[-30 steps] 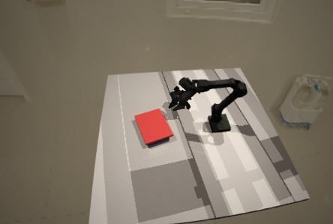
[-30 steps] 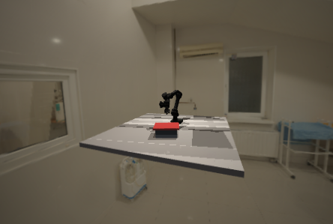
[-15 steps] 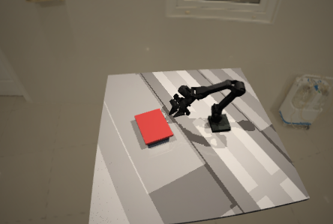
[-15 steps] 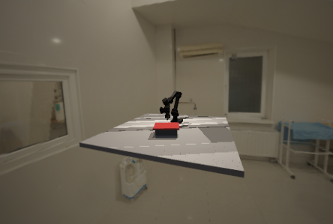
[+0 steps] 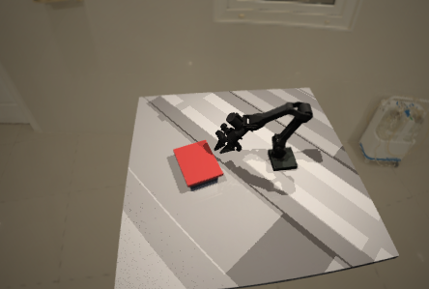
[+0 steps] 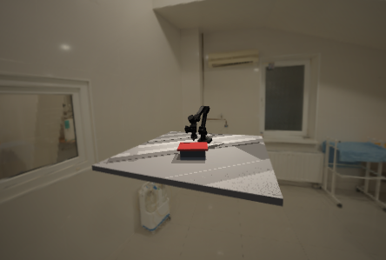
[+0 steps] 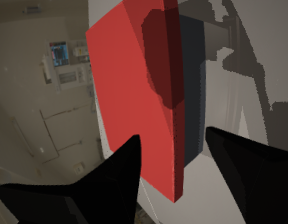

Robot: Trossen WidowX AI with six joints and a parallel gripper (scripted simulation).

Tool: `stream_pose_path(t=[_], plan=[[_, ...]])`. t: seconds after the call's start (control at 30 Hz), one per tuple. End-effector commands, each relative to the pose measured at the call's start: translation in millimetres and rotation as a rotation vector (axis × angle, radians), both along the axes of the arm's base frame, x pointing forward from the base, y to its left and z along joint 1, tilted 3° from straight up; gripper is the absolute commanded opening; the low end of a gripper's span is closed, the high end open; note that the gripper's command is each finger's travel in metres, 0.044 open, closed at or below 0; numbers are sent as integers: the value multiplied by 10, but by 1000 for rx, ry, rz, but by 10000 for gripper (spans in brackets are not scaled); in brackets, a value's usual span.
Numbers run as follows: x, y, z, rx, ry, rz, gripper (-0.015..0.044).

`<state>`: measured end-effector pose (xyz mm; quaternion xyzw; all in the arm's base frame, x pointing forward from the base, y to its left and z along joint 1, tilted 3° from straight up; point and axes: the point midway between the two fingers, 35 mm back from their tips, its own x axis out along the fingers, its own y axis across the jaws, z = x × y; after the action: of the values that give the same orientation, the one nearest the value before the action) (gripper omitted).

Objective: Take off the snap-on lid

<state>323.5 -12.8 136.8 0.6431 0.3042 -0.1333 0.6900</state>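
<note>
The red lid (image 5: 197, 165) (image 6: 192, 146) (image 7: 122, 85) sits flat on top of the dark storage box (image 5: 205, 184) (image 6: 192, 155) (image 7: 194, 95), overhanging its sides. My gripper (image 5: 218, 151) (image 6: 194, 138) (image 7: 173, 136) is partly open, with nothing between its fingers. It hangs above table height beside the box, off the lid's upper right side in the top view, and its fingers point down. In the wrist view the left fingertip overlaps the lid's face and the right one shows beyond the box's side. A shadow falls on one corner of the lid. Contact is not visible.
The box stands on a pale, striped table (image 5: 164, 222) (image 6: 143, 167). The arm's base (image 5: 282, 159) (image 6: 204, 139) stands on the table on the gripper's side of the box. The table's edges show in the top and exterior views.
</note>
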Motion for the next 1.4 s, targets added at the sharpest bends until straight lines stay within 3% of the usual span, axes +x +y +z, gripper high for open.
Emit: stream_pose_path(t=[0.0,0.97,1.03,1.37], plan=[[55,14,-32,-1,-1,-2,235],[380,121,-303,1,-4,-2,235],[380,121,-303,1,-4,-2,183],[380,121,-303,1,-4,-2,116]])
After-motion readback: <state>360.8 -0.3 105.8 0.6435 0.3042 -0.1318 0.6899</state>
